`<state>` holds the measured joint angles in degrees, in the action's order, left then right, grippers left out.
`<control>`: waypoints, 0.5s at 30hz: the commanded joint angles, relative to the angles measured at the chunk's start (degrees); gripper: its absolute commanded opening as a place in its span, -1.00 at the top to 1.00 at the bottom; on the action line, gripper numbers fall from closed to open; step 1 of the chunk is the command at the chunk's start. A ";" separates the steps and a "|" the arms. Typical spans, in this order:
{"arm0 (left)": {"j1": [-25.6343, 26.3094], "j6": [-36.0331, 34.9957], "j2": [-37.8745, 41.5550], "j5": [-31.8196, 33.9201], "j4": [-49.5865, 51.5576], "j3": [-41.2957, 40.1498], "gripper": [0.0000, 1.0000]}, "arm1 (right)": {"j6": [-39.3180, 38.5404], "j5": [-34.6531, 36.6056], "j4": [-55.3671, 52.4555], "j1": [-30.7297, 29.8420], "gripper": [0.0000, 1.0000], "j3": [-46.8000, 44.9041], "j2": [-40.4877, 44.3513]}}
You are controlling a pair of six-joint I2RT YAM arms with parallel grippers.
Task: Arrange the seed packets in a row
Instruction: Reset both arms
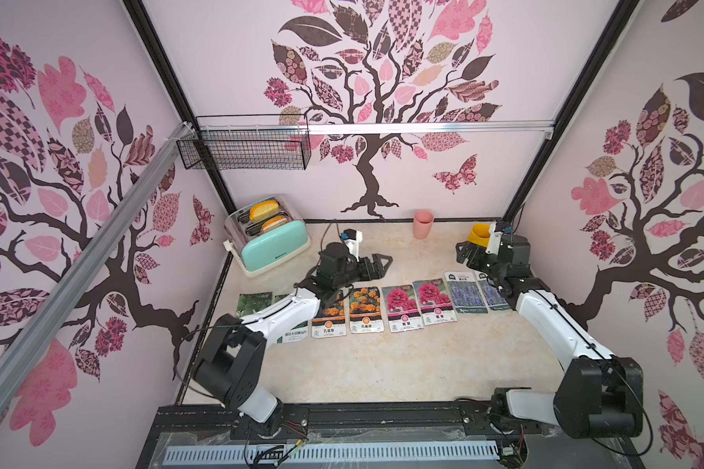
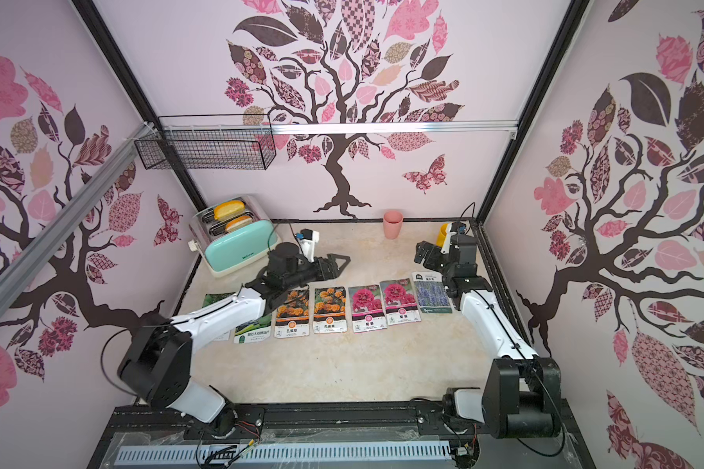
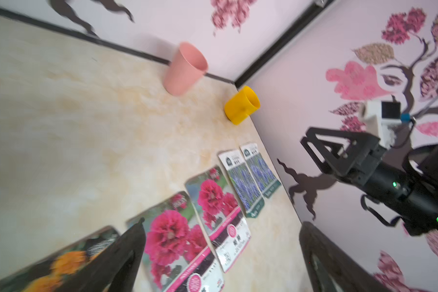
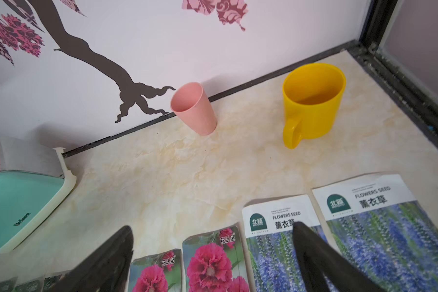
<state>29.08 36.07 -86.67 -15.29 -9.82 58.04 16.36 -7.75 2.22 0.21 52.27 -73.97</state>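
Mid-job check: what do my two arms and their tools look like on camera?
The left arm and right arm match: white shells between chunky black joints, thin black cables alongside. The left tool and right tool are black with triangular open-frame fingers; a white camera mount sits behind each. Green lights dot the right arm near its tool.

Seed packets [image 1: 366, 310] are lying side by side in one row across the table [image 1: 342, 377], with the gourd pair [image 1: 255, 302] sitting at the left end and the lavender pair [image 1: 466, 294] at the right end. Behind the row, the toaster [image 1: 271, 243] is sitting far left, the cup [image 1: 423, 224] is standing against the back wall, and the mug [image 1: 478, 234] is standing in the far-right corner. A wire basket [image 1: 244, 148] is hanging on the wall above the toaster.
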 commanded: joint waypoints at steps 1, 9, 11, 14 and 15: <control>-8.28 -9.87 5.40 11.33 20.77 2.19 -0.95 | -7.17 2.21 8.49 1.16 -0.99 -3.09 1.97; -34.22 -18.85 9.04 15.25 19.25 -7.91 -0.95 | -3.99 0.94 28.89 6.55 -0.99 -17.51 -1.29; -34.44 -21.91 7.65 15.35 8.99 -13.93 -0.95 | -4.34 2.47 31.95 6.55 -0.99 -19.92 -5.25; -34.44 -27.49 5.26 17.51 3.54 -17.34 -0.95 | -4.32 5.58 33.80 6.55 -0.99 -22.44 -8.86; -34.45 -29.53 4.50 18.12 1.07 -18.66 -0.95 | -4.36 6.56 37.88 6.55 -0.99 -24.43 -10.19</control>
<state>-5.67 14.13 -81.12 0.16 0.62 41.28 12.93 -5.02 31.05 6.87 30.20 -82.39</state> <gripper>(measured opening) 0.973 0.994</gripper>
